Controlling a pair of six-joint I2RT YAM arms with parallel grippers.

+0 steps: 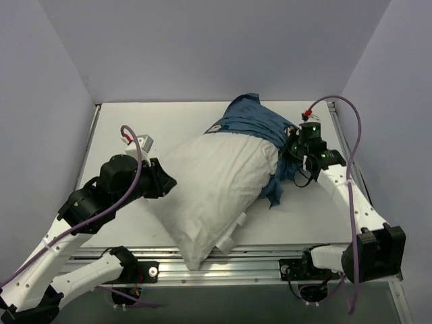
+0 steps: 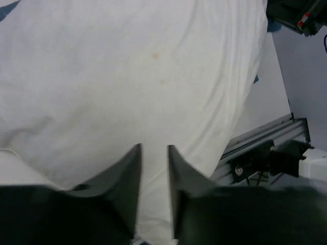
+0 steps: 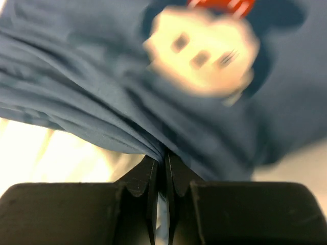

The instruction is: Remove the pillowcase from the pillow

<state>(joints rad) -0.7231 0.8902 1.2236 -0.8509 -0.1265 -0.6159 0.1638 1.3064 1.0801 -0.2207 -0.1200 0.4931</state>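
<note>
Snugly, pillowcase (image 3: pixel 102 102) within right end effector (image 3: pixel 164 164)

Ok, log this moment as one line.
pillow: mostly bare | pillowcase: bunched over its far end | right gripper: shut on pillowcase | left gripper: slightly parted, at pillow's left side
</note>
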